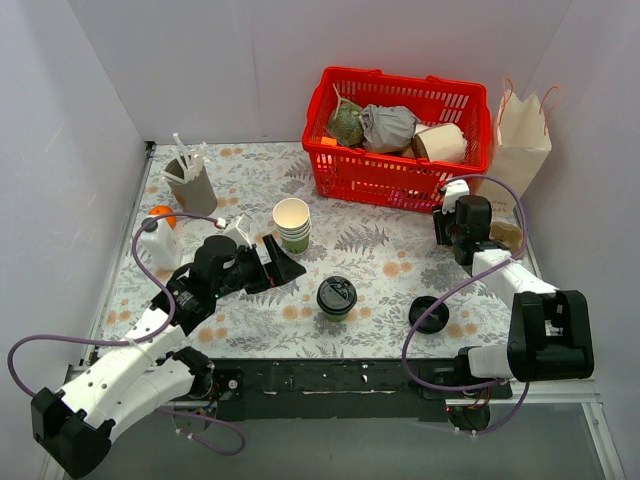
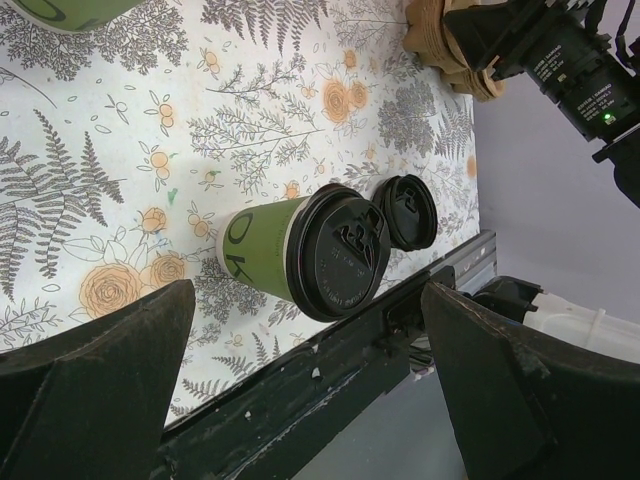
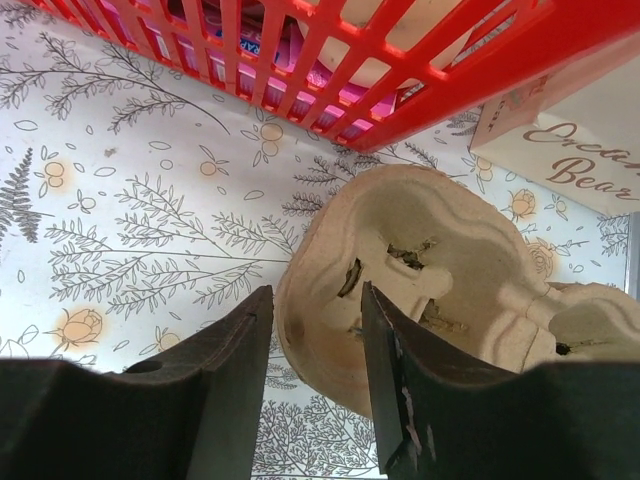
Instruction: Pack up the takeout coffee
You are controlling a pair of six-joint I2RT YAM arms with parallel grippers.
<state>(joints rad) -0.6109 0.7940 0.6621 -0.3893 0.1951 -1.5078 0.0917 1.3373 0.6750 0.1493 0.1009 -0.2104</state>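
Right jaws straddle, perhaps pinching, a rounded fibrous pulp carrier (image 3: 460,260)

**Bright, even light from above; crisp overhead view, murky foregrounds at the wrists**

Diffuse light fills the white-walled cell and leaves only short, faint shadows on the desk (image 1: 390,265) beneath the red basket (image 1: 400,185) and the takeout coffee (image 1: 336,297). The coffee's black lid (image 2: 340,250) shows a dull sheen and no hard glare. In the wrist views the fingers (image 2: 90,390) of the left claw (image 2: 308,298) and of the right claw (image 3: 315,290) loom dark, underexposed and slightly soft. The wide lenses stretch things toward the frame edges.
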